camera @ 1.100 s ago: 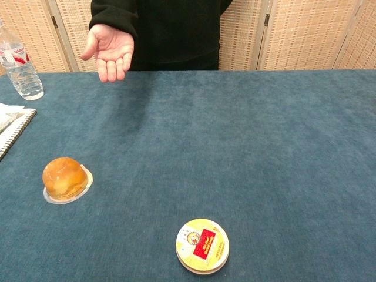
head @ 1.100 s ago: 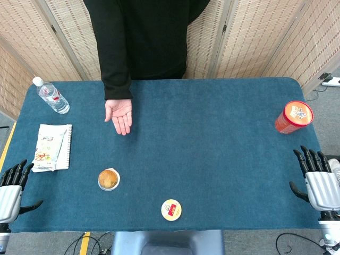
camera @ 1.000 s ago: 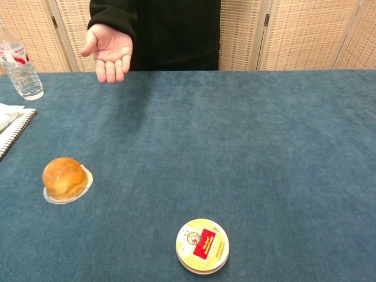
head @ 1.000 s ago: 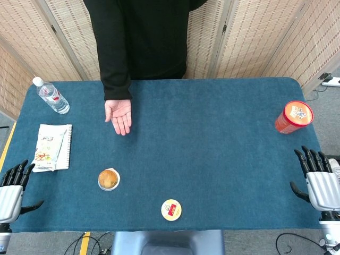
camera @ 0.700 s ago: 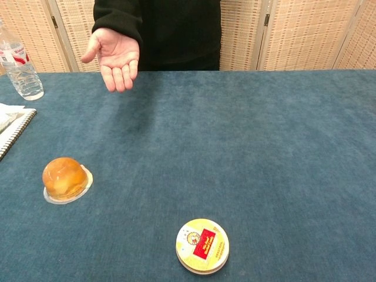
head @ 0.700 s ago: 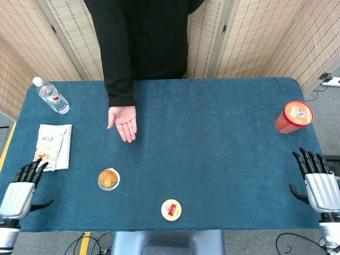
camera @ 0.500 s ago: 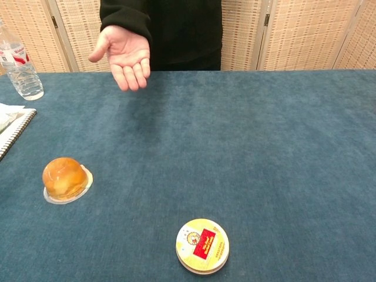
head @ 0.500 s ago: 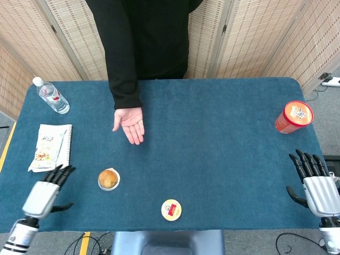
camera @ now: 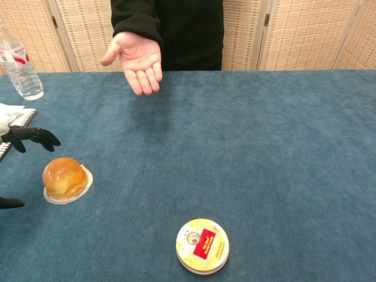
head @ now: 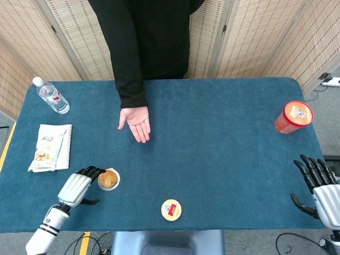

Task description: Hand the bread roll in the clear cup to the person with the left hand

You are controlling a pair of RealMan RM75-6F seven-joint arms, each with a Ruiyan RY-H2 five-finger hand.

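Observation:
The bread roll in its clear cup point(head: 108, 179) point(camera: 64, 179) stands on the blue table, front left. My left hand point(head: 78, 187) point(camera: 23, 138) hovers just left of the cup, open, its fingers reaching toward it without touching. The person's open palm point(head: 137, 123) point(camera: 139, 60) is held out over the table beyond the cup. At the table's right front corner my right hand point(head: 320, 187) hovers open, holding nothing.
A round yellow tin point(head: 171, 210) point(camera: 202, 245) lies near the front edge. A water bottle point(head: 51, 96) and a spiral notebook with a snack packet point(head: 51, 147) sit at the left. A red canister point(head: 294, 117) stands at the far right.
My left hand has swung in from the table's left edge to beside the cup. The person's hand has shifted right and toward me. My right hand has risen slightly.

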